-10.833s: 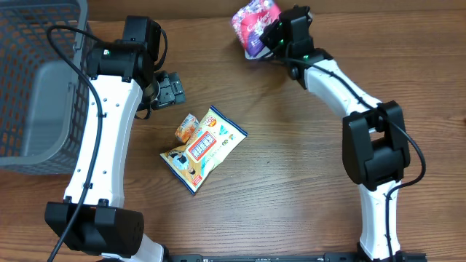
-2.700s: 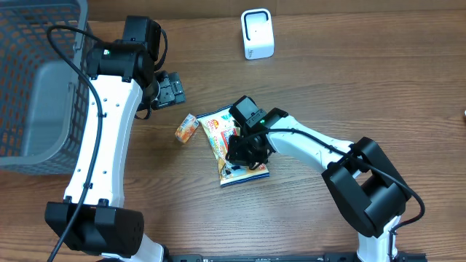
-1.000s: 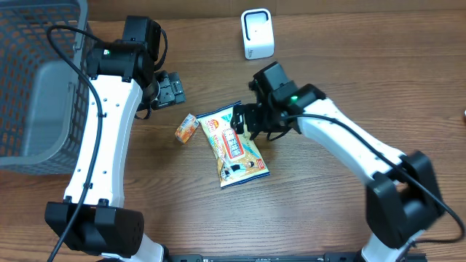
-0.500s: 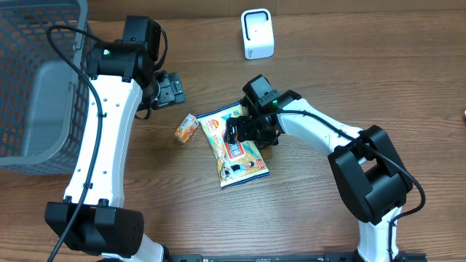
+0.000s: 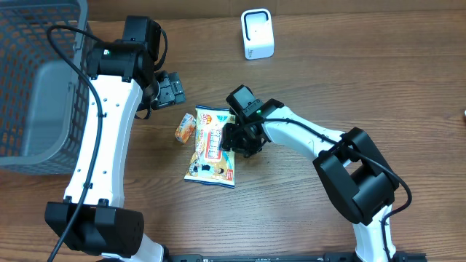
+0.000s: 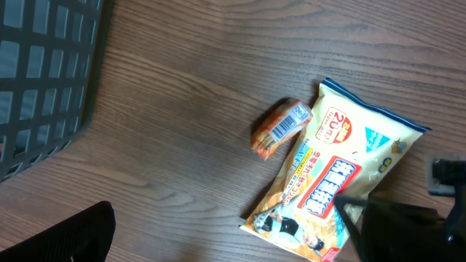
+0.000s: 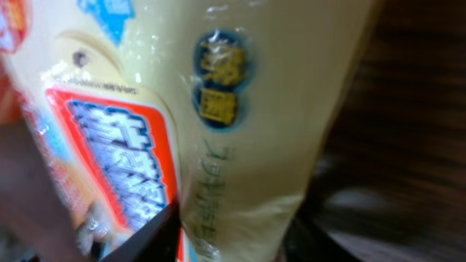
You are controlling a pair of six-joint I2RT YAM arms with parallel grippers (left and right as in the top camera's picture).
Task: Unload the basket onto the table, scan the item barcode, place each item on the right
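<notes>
The overhead camera looks straight down from high up and sees much of the brown wooden tabletop, with the yellow plastic snack bag near the middle. The left wrist camera looks down at that same bag, with a small orange packet beside it. The right wrist camera is so close that the blurry bag fills most of its picture.

Grey mesh basket set at the left edge, small orange packet laid flat with barcode exposed, wood-grain table underneath.
</notes>
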